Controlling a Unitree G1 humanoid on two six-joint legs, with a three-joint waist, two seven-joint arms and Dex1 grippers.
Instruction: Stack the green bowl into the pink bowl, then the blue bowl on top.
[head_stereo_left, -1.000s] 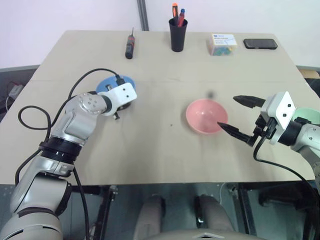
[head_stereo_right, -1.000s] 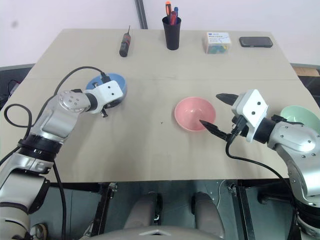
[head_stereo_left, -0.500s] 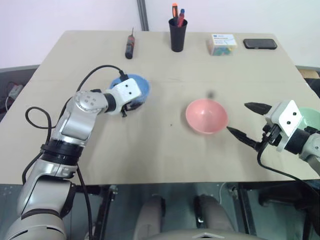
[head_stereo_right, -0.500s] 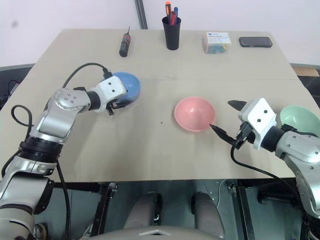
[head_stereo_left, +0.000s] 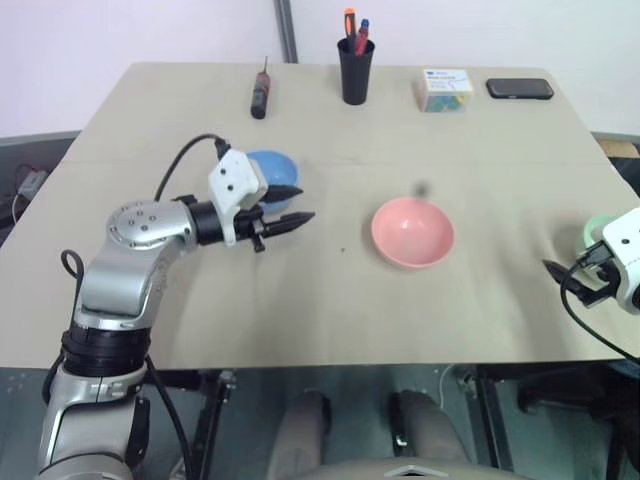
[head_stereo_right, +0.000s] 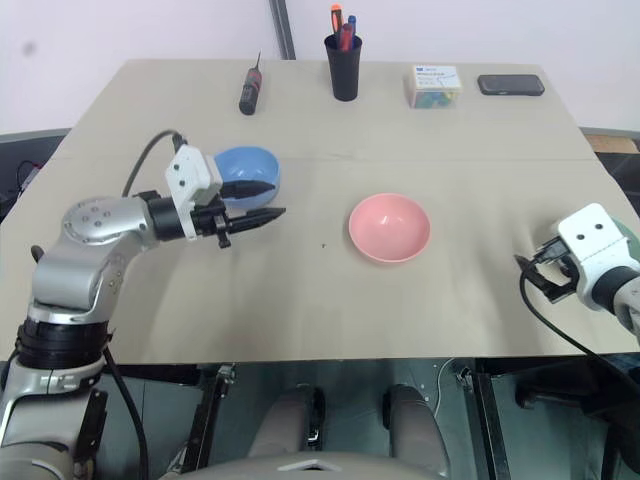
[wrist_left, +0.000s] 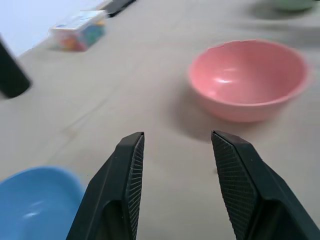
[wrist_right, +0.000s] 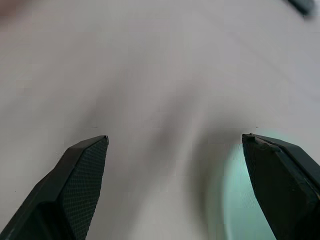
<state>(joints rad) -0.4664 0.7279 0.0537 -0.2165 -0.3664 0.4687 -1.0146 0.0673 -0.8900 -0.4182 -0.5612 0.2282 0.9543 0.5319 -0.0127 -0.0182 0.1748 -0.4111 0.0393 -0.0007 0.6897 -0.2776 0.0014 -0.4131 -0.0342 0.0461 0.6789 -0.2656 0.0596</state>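
The pink bowl (head_stereo_left: 413, 232) sits upright in the middle of the table, with nothing in it. The blue bowl (head_stereo_left: 272, 170) rests on the table to its left. My left gripper (head_stereo_left: 297, 203) hovers at the blue bowl's near right rim, open and holding nothing. It points toward the pink bowl (wrist_left: 247, 77), with the blue bowl (wrist_left: 35, 205) beside one finger. The green bowl (head_stereo_left: 597, 228) stands at the table's right edge, mostly hidden behind my right gripper (head_stereo_right: 535, 275). That gripper is wide open in the right wrist view, with the green bowl (wrist_right: 255, 200) next to one finger.
Along the far edge lie a screwdriver (head_stereo_left: 260, 92), a black pen cup (head_stereo_left: 356, 65), a small box (head_stereo_left: 446, 88) and a phone (head_stereo_left: 520, 88). The table's right edge runs close to the green bowl.
My left gripper carried the blue bowl to the right, let it go and opened, then turned toward the pink bowl. My right gripper swung from the pink bowl to the green bowl.
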